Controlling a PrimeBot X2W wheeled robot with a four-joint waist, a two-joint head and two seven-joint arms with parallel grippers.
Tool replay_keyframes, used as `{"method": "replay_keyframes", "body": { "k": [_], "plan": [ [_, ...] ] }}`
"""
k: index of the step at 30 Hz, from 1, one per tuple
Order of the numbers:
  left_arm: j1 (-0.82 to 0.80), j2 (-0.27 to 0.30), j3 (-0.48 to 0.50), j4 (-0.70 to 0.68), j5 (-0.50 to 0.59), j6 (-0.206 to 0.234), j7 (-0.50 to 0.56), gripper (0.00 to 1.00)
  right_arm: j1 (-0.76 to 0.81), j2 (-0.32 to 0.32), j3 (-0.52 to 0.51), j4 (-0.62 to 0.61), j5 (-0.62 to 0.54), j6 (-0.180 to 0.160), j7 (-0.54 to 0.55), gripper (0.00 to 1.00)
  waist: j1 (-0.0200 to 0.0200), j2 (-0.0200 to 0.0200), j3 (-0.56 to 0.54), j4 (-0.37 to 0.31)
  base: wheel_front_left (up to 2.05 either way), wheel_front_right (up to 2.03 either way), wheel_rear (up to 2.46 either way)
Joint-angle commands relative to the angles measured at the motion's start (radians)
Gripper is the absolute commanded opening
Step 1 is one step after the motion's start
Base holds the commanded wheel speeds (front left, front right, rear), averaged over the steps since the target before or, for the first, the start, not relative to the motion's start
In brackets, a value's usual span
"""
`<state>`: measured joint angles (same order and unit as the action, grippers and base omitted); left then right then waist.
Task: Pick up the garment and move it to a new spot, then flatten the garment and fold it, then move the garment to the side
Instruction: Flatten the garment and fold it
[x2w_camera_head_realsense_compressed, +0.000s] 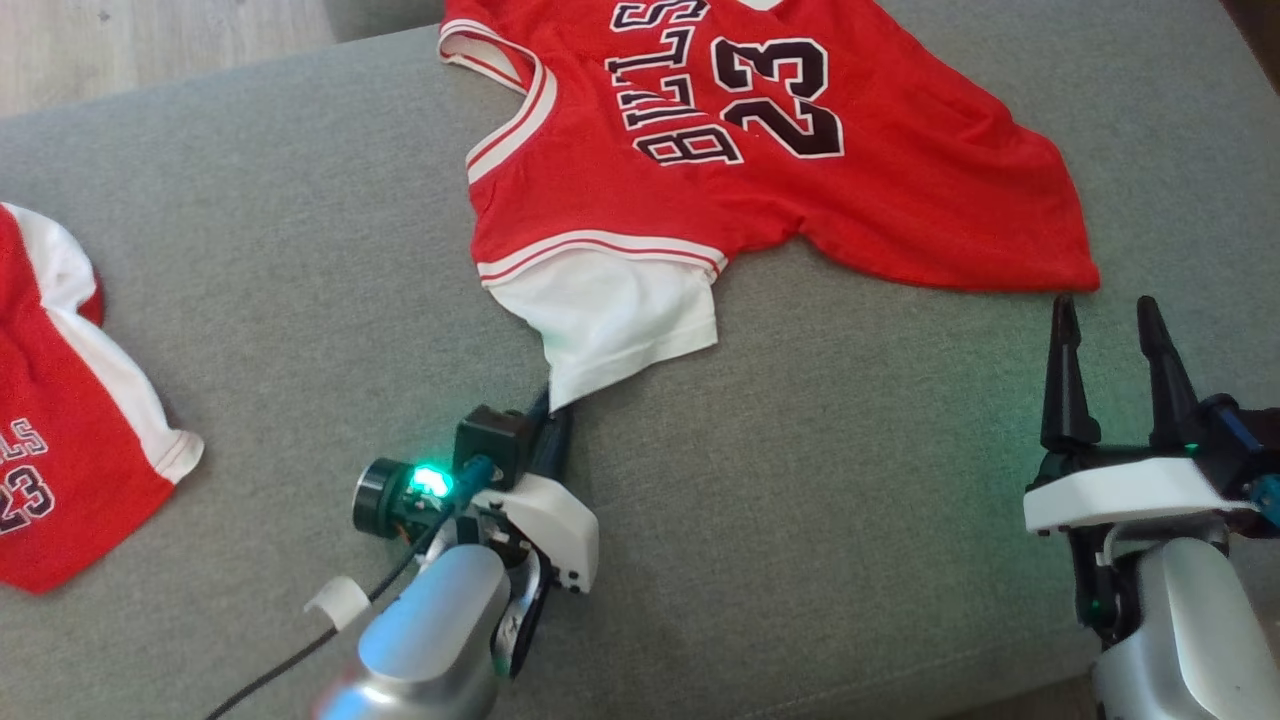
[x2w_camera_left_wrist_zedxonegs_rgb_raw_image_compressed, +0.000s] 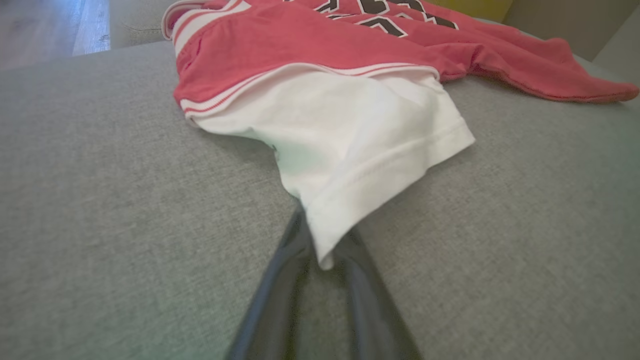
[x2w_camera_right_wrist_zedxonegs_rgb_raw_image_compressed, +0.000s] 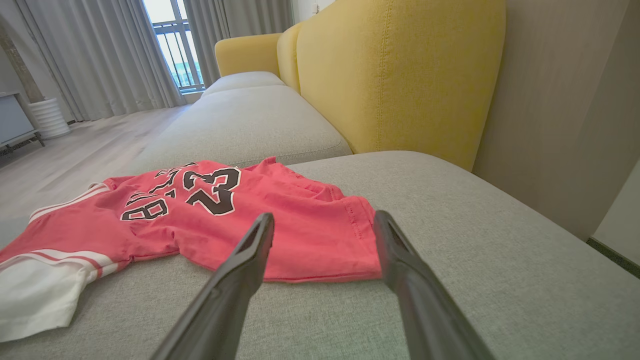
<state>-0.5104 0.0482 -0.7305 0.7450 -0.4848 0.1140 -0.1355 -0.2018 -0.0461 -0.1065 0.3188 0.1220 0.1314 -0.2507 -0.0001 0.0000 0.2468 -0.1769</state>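
The garment is a red jersey with "BULLS 23" in black and white sleeves, lying spread on the grey sofa cushion. My left gripper is shut on the near corner of its white sleeve. In the left wrist view the two fingers of the left gripper meet on that sleeve tip of the garment. My right gripper stands open just short of the red hem corner, not touching it. In the right wrist view the right gripper frames the hem of the garment.
A second red and white jersey lies at the cushion's left edge. A yellow backrest rises behind the seat, and wood floor shows at the far left. Bare grey cushion lies between the two jerseys.
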Motion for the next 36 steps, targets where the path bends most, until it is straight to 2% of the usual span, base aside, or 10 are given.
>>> {"method": "replay_keyframes", "body": {
  "k": [1,7,15,21,26,36],
  "plan": [
    [-0.026,0.002,0.007,-0.006,-0.002,0.002,-0.015,0.0,-0.029,-0.004,0.015,-0.029,0.002,-0.001,-0.011,1.0,0.0001,0.0,-0.005,0.007,0.0,0.0,0.0],
    [-0.036,0.003,0.014,-0.002,0.0,0.024,-0.067,0.0,-0.034,-0.004,0.005,-0.02,-0.006,-0.001,-0.011,1.0,0.0001,0.0,-0.024,0.031,0.0,0.0,0.0],
    [-0.035,0.041,0.082,-0.091,0.021,0.089,-0.123,0.0,-0.055,-0.004,-0.029,0.024,-0.022,-0.001,0.012,1.0,0.0001,0.0,-0.045,0.095,0.0,0.0,0.0],
    [-0.003,0.083,0.156,-0.276,0.095,0.138,-0.126,0.0,-0.113,-0.004,-0.174,0.143,-0.046,-0.001,0.113,1.0,0.0001,0.0,-0.036,0.14,0.0,0.0,0.0],
    [0.04,0.094,0.197,-0.374,0.147,0.141,-0.126,0.0,-0.172,-0.004,-0.287,0.276,-0.077,-0.001,0.161,1.0,0.0001,0.0,-0.023,0.164,0.0,0.0,0.0],
    [0.083,0.082,0.251,-0.415,0.191,0.118,-0.126,0.0,-0.237,-0.004,-0.238,0.464,-0.031,-0.001,0.12,1.0,0.0001,0.0,-0.008,0.167,0.0,0.0,0.0]
  ]
}}
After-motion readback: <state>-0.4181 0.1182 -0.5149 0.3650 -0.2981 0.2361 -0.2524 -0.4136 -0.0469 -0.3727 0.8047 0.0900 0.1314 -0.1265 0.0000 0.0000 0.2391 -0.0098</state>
